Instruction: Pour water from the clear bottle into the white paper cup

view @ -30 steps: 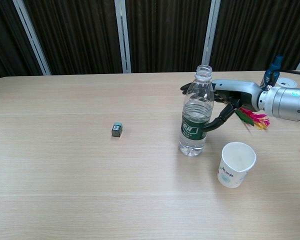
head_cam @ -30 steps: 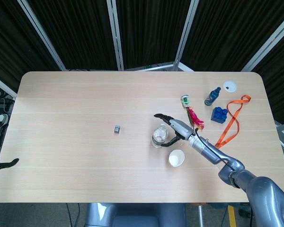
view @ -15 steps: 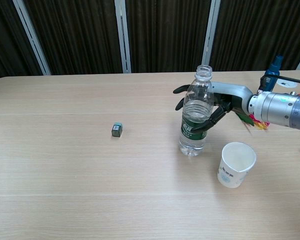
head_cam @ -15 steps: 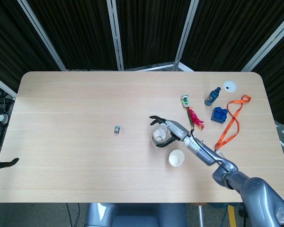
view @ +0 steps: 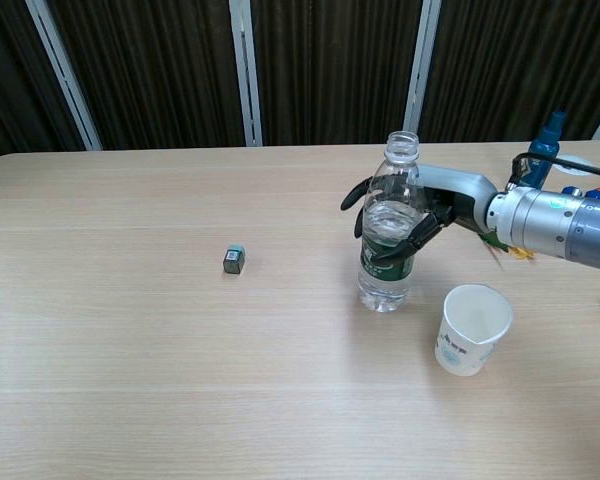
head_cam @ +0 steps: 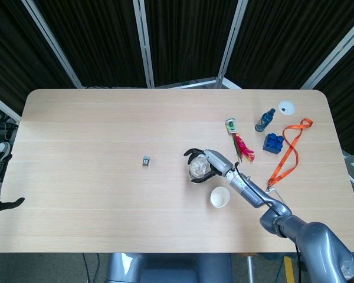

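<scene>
Clear bottle (view: 389, 236) upright (uncapped); right hand (view: 420, 212) reaches in level, fingers wrapped around it.

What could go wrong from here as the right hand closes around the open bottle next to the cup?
The clear bottle is uncapped and upright, so a push from the right hand wrapping it could tip it and spill water. The white paper cup stands close by; the forearm swinging for the pour might knock it over.
</scene>
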Available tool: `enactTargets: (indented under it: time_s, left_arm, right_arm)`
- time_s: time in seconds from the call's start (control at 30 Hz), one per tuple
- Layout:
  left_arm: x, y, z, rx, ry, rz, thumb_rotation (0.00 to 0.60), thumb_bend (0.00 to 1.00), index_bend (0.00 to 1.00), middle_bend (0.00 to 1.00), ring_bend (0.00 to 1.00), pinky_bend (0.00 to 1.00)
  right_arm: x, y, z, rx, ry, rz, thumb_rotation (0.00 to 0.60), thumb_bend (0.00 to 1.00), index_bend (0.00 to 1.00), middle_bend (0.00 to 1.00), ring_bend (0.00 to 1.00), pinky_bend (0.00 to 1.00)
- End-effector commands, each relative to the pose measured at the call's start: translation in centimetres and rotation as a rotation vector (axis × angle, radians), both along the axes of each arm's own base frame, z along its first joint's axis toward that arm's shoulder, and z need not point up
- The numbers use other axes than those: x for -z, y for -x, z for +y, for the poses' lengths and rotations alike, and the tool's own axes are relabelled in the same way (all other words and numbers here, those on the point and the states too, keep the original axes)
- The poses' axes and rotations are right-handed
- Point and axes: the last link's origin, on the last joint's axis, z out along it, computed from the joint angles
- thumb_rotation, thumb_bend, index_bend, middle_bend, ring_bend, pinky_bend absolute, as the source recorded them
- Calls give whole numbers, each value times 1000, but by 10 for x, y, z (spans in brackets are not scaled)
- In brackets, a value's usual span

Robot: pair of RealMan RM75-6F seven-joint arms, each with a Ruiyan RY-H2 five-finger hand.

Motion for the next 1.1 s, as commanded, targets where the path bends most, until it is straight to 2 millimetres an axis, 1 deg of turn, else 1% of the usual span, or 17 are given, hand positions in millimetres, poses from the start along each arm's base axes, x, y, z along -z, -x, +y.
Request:
enactTargets:
  time_s: [0.03,0.13,0.2,0.3,0.33,0.4,0.5,0.57,0.67,0.9,1.0,1.1]
  left_arm:
    - [0,0,0,0,0,0,600,0,0,0,0,0]
    - [0,0,0,-2,0,0,600,0,0,0,0,0]
    - [0,0,0,-2,0,1,600,0,0,0,0,0]
    - [1,0,0,-3,2,0,600,0,0,0,0,0]
    - [1,0,0,-4,3,0,600,0,0,0,0,0]
    - [1,0,0,-5,3,-1,600,0,0,0,0,0]
    - [1,0,0,-5,4,-2,600,0,0,0,0,0]
    - [1,-1,0,-3,5,-3,600,0,0,0,0,0]
    - [0,-1,-1,-2,4,-7,600,0,0,0,0,0]
    - [-2,-4,-3,12,5,-23,600,0,0,0,0,0]
    - [-4,-5,-3,21,2,-30,600,0,0,0,0,0]
    - [-7,-8,-4,38,0,-43,600,0,0,0,0,0]
  right_arm:
    - [1,1,1,-1,-1,5,600,0,290,402,327,278]
    - [2,2,1,-1,1,10,600,0,310,417,341,303]
    - [2,2,1,1,4,10,600,0,330,432,359,337]
    - [2,3,1,-3,20,6,600,19,395,486,429,433]
    - [1,2,1,-4,24,0,600,36,413,503,449,447]
    - [1,2,2,-5,28,-9,600,111,463,544,497,480]
    - [-1,2,2,-9,37,-15,600,219,501,566,522,506]
    - [-4,3,1,-6,50,-27,600,269,509,569,526,513]
    - [-7,3,0,-2,61,-36,600,313,511,569,526,515]
    - [-44,8,-12,16,165,-76,600,346,508,569,526,515]
    - [-65,16,-15,23,218,-66,600,348,505,569,526,515]
    - [-91,34,-12,37,288,-25,600,349,503,569,526,515]
